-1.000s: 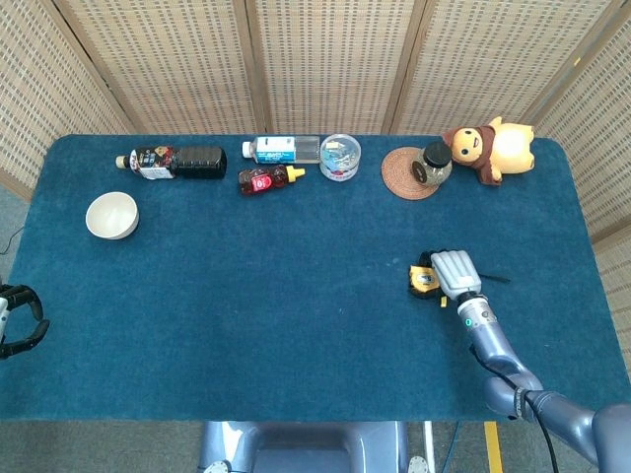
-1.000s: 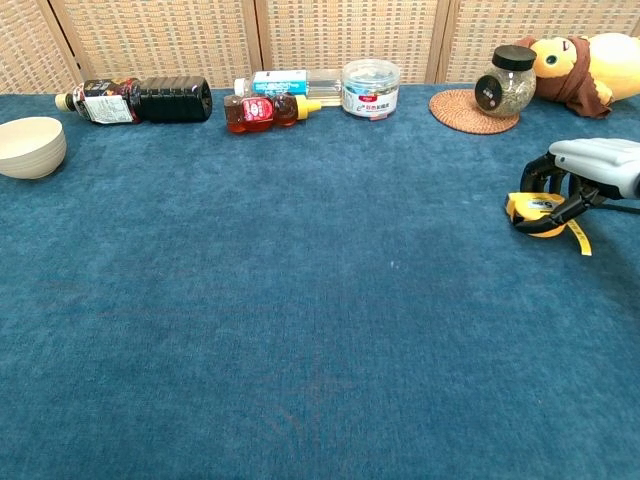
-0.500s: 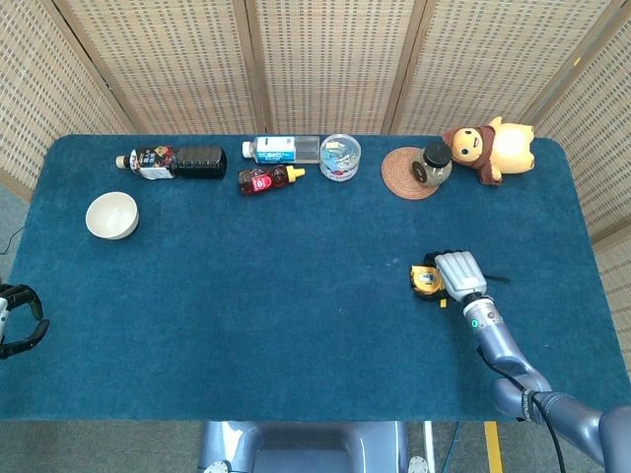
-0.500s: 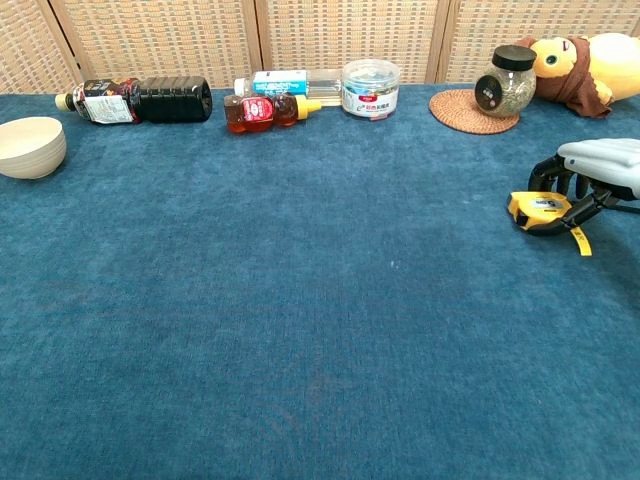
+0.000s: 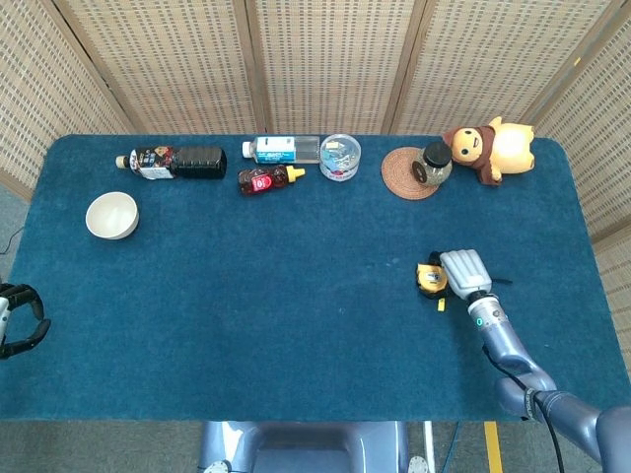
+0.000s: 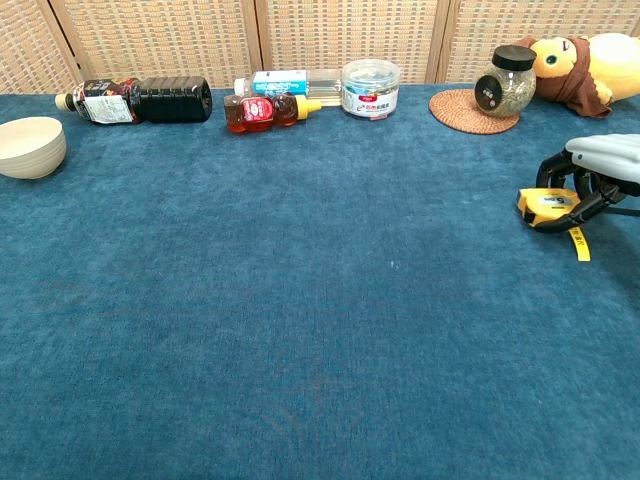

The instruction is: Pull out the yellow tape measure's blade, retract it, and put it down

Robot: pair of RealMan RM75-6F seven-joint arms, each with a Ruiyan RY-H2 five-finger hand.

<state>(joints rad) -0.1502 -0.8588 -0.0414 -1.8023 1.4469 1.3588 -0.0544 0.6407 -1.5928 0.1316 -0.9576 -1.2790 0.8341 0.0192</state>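
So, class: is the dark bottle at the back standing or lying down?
Lying down: the bottle rests on its side on the table, cap pointing left.

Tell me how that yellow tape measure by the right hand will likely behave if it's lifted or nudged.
The yellow tape measure lies flat on the blue cloth table, so it should probably slide rather than roll. Its compact case looks rigid, likely fairly heavy for its size. The short yellow strip hanging out beside the right hand looks thin and may flop or drag.

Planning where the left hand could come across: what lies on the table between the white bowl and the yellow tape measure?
Only bare blue cloth, in both views. The white bowl sits far left; the yellow tape measure is under the right hand. Bottles lie further back.
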